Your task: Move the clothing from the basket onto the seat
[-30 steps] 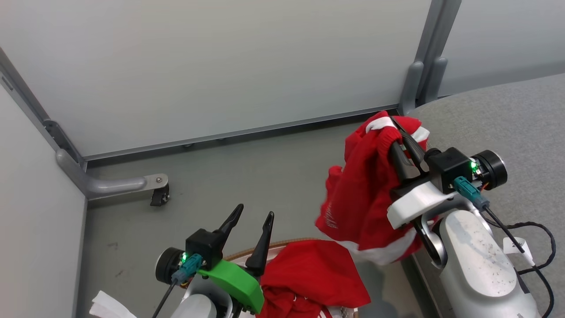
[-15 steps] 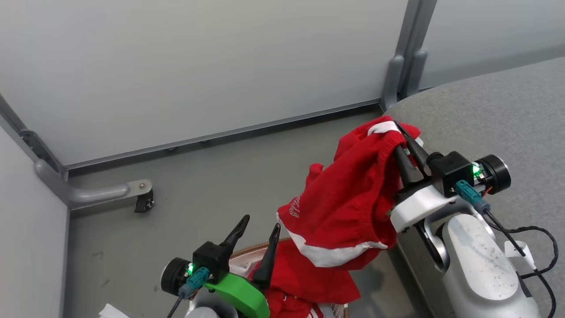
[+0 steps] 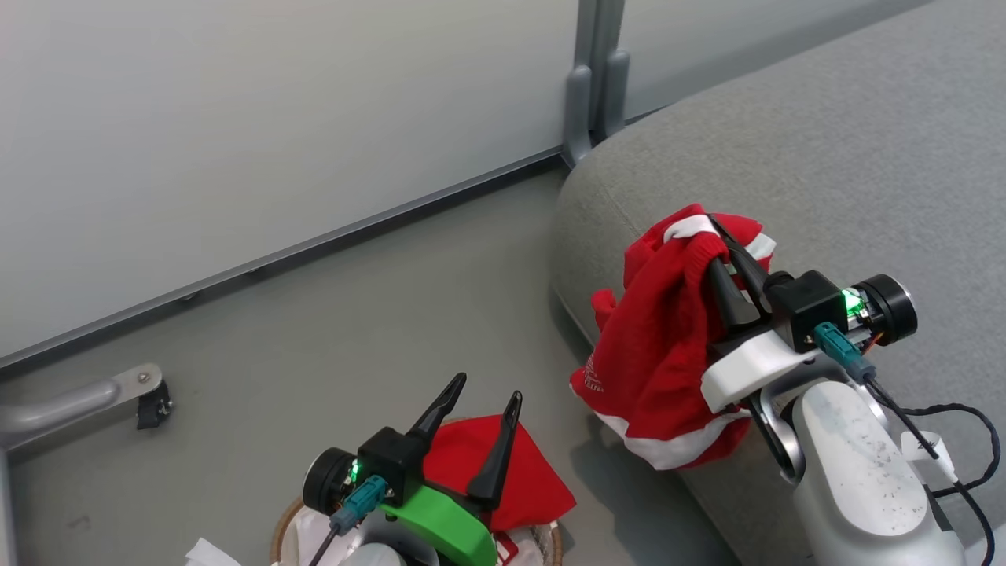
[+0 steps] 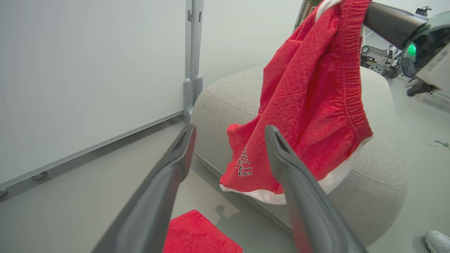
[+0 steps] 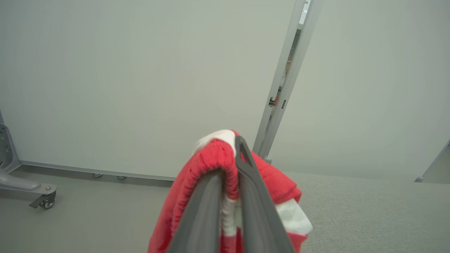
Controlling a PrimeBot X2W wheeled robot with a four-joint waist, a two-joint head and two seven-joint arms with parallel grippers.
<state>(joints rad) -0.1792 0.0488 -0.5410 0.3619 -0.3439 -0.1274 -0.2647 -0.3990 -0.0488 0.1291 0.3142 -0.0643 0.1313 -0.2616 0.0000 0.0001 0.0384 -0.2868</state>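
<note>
Waist turned toward seat (image 3: 825,157); head view swung with it. Right gripper (image 3: 719,251) clamped on waistband of red shorts (image 3: 660,354), which now hang at seat's rounded edge, clear of basket (image 3: 283,528). Hem possibly brushing cushion, unclear. Left gripper (image 3: 487,387) spread, empty, above second red garment (image 3: 542,491) in basket. Likely next: reach further over seat, release.

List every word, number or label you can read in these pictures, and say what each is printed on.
"LLS": end of the lettering on the red garment hanging from the right pincer; its first letters cannot be made out.
White tag on the cable: too blurred to read.
Print on the right wrist housing: too blurred.
</note>
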